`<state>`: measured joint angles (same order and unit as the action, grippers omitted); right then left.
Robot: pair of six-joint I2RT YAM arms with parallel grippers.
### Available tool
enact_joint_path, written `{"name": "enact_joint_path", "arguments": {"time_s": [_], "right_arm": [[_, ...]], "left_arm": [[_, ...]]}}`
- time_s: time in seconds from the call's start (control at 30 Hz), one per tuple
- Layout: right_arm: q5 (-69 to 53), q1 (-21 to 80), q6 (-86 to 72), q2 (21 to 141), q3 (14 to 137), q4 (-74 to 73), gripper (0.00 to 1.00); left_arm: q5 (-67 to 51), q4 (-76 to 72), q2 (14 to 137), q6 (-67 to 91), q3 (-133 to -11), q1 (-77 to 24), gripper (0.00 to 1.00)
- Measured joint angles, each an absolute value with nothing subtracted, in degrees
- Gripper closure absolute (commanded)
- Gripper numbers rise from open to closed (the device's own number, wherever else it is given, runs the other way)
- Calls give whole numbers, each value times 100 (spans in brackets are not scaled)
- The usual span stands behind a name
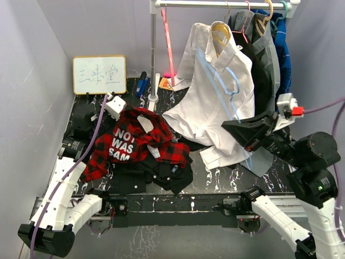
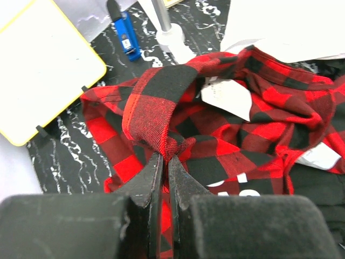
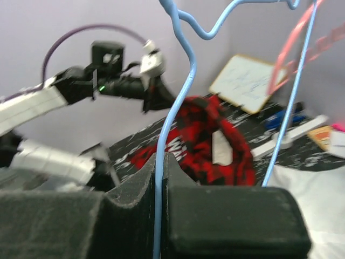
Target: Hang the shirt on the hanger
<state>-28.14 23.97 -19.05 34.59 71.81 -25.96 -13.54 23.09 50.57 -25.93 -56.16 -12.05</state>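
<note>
The red-and-black plaid shirt (image 1: 135, 143) lies crumpled on the table at centre left, its white "NOT WAS SAM" letters facing up. My left gripper (image 1: 125, 111) is at its far edge, shut on a raised fold of the collar; the left wrist view shows the jaws (image 2: 165, 157) pinching the fabric (image 2: 237, 118). My right gripper (image 1: 229, 127) holds the light-blue wire hanger (image 1: 235, 82) upright in the air in front of the white shirt, to the right of the plaid shirt. In the right wrist view the wire (image 3: 186, 81) runs between the shut jaws (image 3: 160, 156), with the plaid shirt (image 3: 210, 140) beyond.
A white dress shirt (image 1: 213, 91) and dark garments (image 1: 267, 65) hang from the rack, whose pole (image 1: 153, 54) stands at the back. A pink hanger (image 1: 168, 43) hangs beside the pole. A black shirt (image 1: 167, 172) lies under the plaid one. A whiteboard (image 1: 99, 74) and a blue object (image 1: 142, 84) sit at the back left.
</note>
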Motion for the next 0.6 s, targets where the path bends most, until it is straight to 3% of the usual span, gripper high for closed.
{"name": "enact_joint_path", "arguments": {"time_s": [0.37,0.6], "right_arm": [[-5199,2392,-3168,3791,5638,-1236,100],[-5369,2392,-3142,4038,5315,-1122,100]], "left_arm": [[-473,2178,5190,-2639,-5754,-1203,100],[-419,2185,5328,-2626,-5905,-1107,100]]}}
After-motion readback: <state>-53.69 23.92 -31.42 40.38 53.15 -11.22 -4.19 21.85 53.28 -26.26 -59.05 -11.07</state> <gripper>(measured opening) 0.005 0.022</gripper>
